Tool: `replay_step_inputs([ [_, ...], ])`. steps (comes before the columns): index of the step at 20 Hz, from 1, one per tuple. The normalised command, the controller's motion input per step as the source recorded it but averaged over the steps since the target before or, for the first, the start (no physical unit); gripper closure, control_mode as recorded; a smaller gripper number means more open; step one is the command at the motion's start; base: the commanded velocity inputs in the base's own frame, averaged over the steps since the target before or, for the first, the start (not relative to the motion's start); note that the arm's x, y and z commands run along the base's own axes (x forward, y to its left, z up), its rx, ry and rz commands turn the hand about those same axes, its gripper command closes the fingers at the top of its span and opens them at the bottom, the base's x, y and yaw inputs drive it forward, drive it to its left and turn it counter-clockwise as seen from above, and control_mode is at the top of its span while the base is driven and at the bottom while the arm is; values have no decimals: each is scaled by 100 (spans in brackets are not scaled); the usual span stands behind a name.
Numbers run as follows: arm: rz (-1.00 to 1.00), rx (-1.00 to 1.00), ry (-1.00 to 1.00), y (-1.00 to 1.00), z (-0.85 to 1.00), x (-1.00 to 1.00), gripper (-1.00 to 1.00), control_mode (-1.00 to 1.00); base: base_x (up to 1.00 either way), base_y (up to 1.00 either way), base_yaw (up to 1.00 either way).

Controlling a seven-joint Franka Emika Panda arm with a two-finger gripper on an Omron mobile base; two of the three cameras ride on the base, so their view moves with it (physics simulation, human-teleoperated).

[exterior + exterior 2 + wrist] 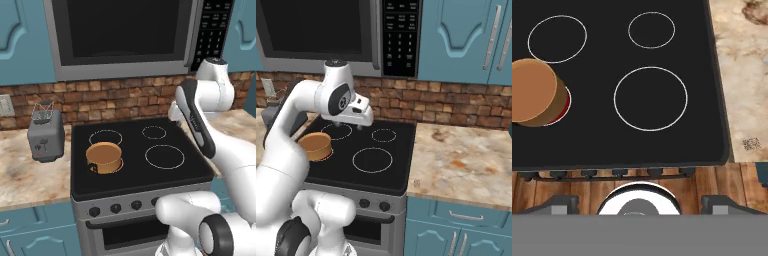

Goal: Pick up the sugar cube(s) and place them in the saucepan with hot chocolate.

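The gripper (640,204) is hovering high over the front of the stove (135,172). Its 2 fingertips (559,202) are standing wide apart with nothing between them, so it is released and carrying nothing.

In the hand view, the saucepan (534,92) is sitting ahead of the gripper and off to its left. It is resting on a burner that is glowing red at its edge. The hot chocolate (532,87) is filling the saucepan as a flat tan-brown surface.

No sugar cube is showing clearly. A small speckled square (752,144) is lying on the counter (739,75), just beside the stove's edge. It is ahead of the gripper and well off to its right, on the far side from the saucepan. It may be a sugar cube, but it is too small to tell.

The step in hand is probably finding and reaching for the cube. To do that well, the gripper should be:
- swinging right until the square is sitting centred between the fingertips;
- keeping the jaws wide while descending straight down;
- squaring the fingers to 2 flat sides of the square, since so small a piece is likely to slip or skid off the counter's edge.
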Motion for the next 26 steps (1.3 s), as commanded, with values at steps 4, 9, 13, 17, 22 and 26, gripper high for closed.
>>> replay_step_inputs([
  [4,-14,0,1,-72,-32,-41,-100,-100,0,0,0],
  [9,-8,-1,0,-100,-63,-9,-100,-100,0,0,0],
  [13,0,-2,2,-100,-69,29,-100,-100,0,0,0],
  [17,0,-6,13,-88,-74,48,-100,-100,0,0,0],
  [22,0,-9,18,-42,-60,29,-100,-100,0,0,0],
  [26,0,-1,6,-19,-31,21,-100,-100,0,0,0],
])
